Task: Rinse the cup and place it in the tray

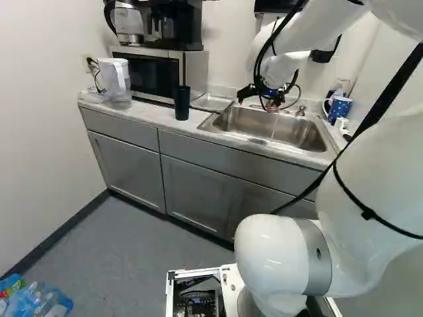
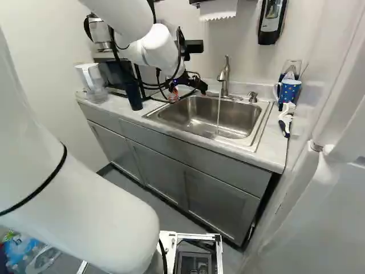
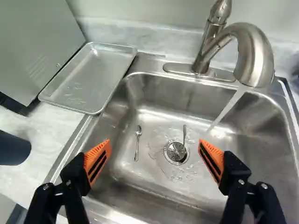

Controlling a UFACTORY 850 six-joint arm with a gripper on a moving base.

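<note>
Dark blue, the cup stands ungripped on the bench, nine o'clock of the sink, the tray at ten, probably for easy setting-down, while the fingers hang apart, the running tap at twelve.

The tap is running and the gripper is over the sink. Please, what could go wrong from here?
The water falls beside the open gripper, so a swing toward the tap might wet the fingers or hit the spout.

The dark cup stands on the counter, outside the grip; a low sideways approach could knock it over.

The tray is shallow, so its low rim might not steady a tall cup that is set down tilted.
</note>
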